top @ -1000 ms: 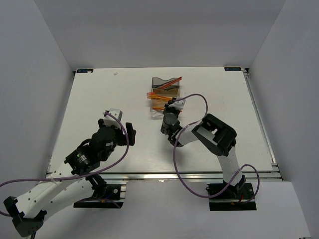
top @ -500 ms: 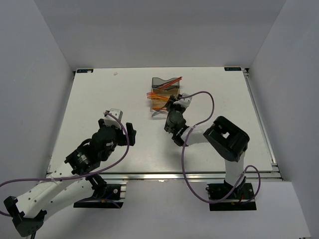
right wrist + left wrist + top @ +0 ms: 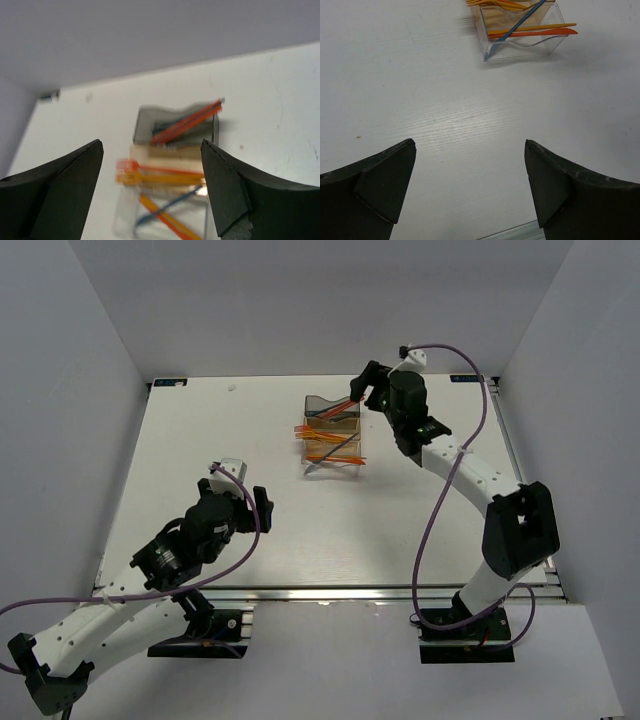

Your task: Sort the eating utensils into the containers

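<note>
The right pincer [image 3: 371, 390] is standing spread wide, pinching nothing. It is now hovering at about 1 o'clock of the bins [image 3: 352, 462], having swung there from their 6 o'clock end while opening. The utensils [image 3: 330, 432] are lying in the bins, some poking over the rims. That release is probably ending a drop, so sorting is looking nearly done. The left pincer [image 3: 470, 147] is hanging spread at 7 o'clock.

Utensils sitting in the three joined bins [image 3: 340, 424]
Grey bin [image 3: 314, 404]: red sticks [image 3: 345, 406] leaning out. Amber bin [image 3: 352, 431]: orange forks [image 3: 315, 430]. Clear bin [image 3: 520, 47]: orange pieces [image 3: 540, 30], blue stick [image 3: 522, 19] crossing.
</note>
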`<state>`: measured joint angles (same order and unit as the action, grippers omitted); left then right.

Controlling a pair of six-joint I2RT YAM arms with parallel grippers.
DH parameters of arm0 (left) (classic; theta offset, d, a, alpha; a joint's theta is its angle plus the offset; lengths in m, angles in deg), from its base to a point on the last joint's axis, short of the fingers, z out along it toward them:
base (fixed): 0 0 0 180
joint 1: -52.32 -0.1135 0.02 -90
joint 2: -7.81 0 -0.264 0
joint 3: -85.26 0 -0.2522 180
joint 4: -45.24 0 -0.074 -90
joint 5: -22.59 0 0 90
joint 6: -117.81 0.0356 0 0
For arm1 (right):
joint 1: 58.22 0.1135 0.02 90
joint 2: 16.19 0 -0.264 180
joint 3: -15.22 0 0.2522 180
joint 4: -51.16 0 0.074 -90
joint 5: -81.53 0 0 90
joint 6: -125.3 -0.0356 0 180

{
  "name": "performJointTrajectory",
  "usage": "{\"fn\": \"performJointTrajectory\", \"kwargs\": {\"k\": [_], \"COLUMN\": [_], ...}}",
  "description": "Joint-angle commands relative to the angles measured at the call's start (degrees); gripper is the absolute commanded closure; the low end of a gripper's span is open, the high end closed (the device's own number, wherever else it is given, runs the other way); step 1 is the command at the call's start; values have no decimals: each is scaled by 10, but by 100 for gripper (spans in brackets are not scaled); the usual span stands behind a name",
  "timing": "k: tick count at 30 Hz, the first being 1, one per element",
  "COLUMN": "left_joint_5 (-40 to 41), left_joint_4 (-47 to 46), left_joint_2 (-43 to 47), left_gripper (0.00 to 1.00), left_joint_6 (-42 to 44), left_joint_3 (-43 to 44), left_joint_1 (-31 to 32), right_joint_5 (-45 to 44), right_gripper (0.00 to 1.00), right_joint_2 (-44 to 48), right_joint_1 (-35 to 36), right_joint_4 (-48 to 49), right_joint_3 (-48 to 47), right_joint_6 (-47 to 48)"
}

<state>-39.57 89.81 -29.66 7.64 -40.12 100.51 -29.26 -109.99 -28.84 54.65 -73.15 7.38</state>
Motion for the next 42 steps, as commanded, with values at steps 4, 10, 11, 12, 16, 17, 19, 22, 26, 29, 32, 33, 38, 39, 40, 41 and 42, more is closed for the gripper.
{"fn": "performJointTrajectory", "kwargs": {"k": [4,10,11,12,16,17,19,22,26,29,32,33,38,39,40,41,42], "left_joint_5": [-1,-3,-2,0,41,55,92,129,115,83,51,38,69,72,78,78,79], "left_joint_4": [-10,-9,-8,-8,-3,-2,8,28,15,11,3,3,11,16,22,30,42], "left_joint_2": [-4,-14,-14,-14,-15,-23,-35,-65,-70,-87,-110,-111,-48,-34,-21,1,13], "left_gripper": [2,2,2,2,2,2,2,2,2,2,2,2,2,2,2,2,2], "left_joint_6": [3,3,2,2,-7,-17,-37,-87,-102,-83,-74,-70,-73,-76,-80,-86,-88], "left_joint_3": [-3,-3,-3,-3,2,4,11,27,28,37,45,50,27,22,19,21,21], "left_joint_1": [0,0,1,1,0,0,-11,-87,-242,-308,-353,-369,-385,-384,-385,-384,-384], "right_joint_5": [289,334,335,335,287,279,274,256,168,119,88,98,108,111,110,106,96], "right_gripper": [23,50,50,50,34,34,25,10,11,11,11,11,11,11,11,11,11], "right_joint_2": [-9,-7,-3,1,54,60,81,134,238,334,433,480,599,620,629,634,642], "right_joint_1": [-63,-76,-76,-77,-77,-78,-77,-78,-76,-77,-76,-76,-76,-76,-76,-76,-75], "right_joint_4": [-188,-146,-147,-145,-125,-133,-153,-173,-246,-309,-351,-358,-397,-414,-422,-432,-444], "right_joint_3": [22,63,71,78,132,136,144,171,227,263,300,311,368,371,373,374,373], "right_joint_6": [61,82,84,83,82,84,92,91,77,89,95,91,90,95,97,99,100]}}
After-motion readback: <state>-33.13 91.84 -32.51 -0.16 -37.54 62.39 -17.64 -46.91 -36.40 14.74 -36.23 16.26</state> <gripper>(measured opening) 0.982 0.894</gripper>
